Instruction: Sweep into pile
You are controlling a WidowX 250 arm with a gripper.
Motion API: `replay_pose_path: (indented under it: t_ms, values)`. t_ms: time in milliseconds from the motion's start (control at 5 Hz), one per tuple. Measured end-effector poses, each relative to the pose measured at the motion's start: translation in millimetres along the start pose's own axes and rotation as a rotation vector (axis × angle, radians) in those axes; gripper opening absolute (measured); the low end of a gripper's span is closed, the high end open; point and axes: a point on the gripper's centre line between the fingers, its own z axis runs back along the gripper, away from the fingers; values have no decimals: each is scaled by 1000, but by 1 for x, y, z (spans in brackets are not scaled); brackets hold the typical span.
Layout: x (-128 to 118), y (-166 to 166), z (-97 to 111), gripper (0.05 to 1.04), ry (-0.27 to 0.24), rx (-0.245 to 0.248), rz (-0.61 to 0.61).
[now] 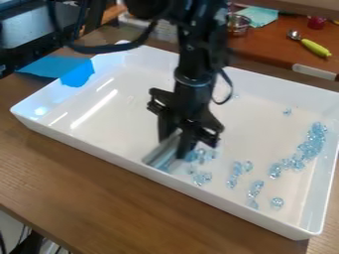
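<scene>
Hanging down into the white rectangular tray (126,121), the end effector (173,149) is clamped on a grey metallic scraper (161,156), left of the tray's middle and close to the near wall. The black fingers cover the scraper's upper part, so its full shape is hard to make out; its visible part slants down to the left, its lower end at or near the tray floor. Whether that edge touches the floor cannot be told.

The translucent light-blue beads (311,146) lie scattered in the tray. Most form a long, curving band near the right wall; smaller clumps sit between that band and the scraper, toward the near wall. Some lie just beside the fingertips, partly hidden by them, and a bluish patch under the scraper is too indistinct to name. A lone bead clump (287,112) lies farther back, apart from the band. Where the pieces crowd together, single ones are difficult to tell apart.

The arm hides part of the tray's far wall. A blue sheet (77,75) lies over the wall near the far left corner. The tray rests on a brown wooden tabletop (86,188). Behind it are a metal bowl (238,23), partly covered by the arm, a teal cloth (259,16) and a spoon with a yellow-green handle (315,48).
</scene>
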Motion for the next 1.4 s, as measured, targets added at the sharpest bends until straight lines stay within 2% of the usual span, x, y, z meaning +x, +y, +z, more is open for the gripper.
replay_pose_path:
  t_ms: [400, 600, 1000, 1400]
  values:
    - [3, -44, 4, 376, 27, -66, 23]
    - [6, -54, 5, 376, 46, -90, 65]
    - [15, -78, 5, 376, 76, -169, 271]
    - [20, -112, 9, 376, 66, -218, 409]
